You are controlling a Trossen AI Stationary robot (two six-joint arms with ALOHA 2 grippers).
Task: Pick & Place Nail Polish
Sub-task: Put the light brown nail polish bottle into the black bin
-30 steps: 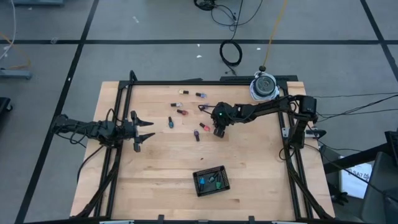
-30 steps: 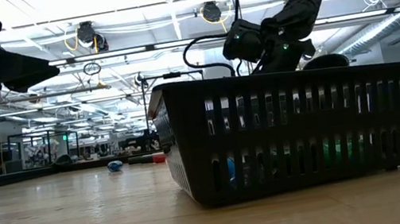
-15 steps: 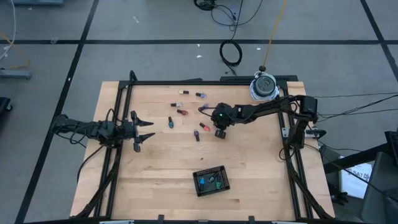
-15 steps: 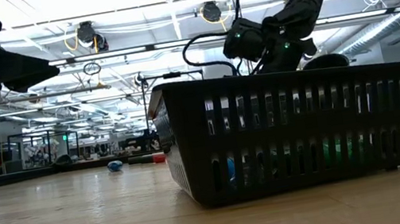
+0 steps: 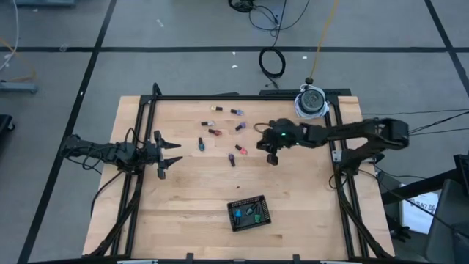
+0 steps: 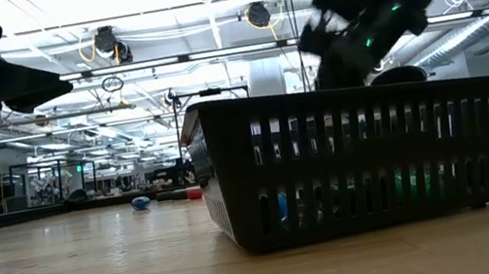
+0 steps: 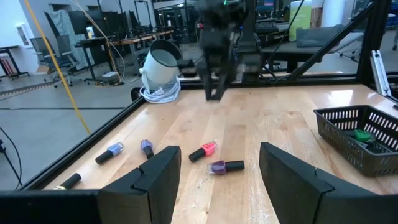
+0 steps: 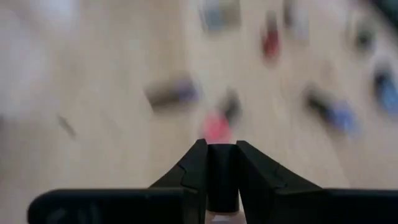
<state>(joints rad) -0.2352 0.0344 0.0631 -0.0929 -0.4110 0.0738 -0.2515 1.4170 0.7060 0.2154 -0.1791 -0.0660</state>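
Note:
Several tiny nail polish bottles lie on their sides on the wooden table's far half, among them a red one (image 5: 214, 133), a blue one (image 5: 199, 144), a purple one (image 5: 240, 126) and a pink one (image 5: 239, 149). The left wrist view shows the pink one (image 7: 204, 150) and a purple one (image 7: 225, 167). My right gripper (image 5: 271, 155) hangs above the table to the right of them, shut on a small bottle (image 8: 222, 177). My left gripper (image 5: 170, 154) waits open at the table's left side. A black basket (image 5: 249, 213) near the front edge holds some bottles. My right gripper pinches a small bottle between its two fingers; the dark cap (image 8: 222, 168) shows between them, with a pale pink part below it. The fingers slant down toward the table's left. The bottle is lifted clear of the table.
A white round device (image 5: 311, 101) with a coiled cable stands at the table's far right corner. A black frame (image 5: 242, 97) runs along the table's edges. Bare wood lies between the bottles and the basket (image 6: 366, 157), which fills the low view.
My right gripper has closed further and risen from the table, staying near the scattered bottles. Its arm has swung to the right, and the purple bottle it covered now shows.

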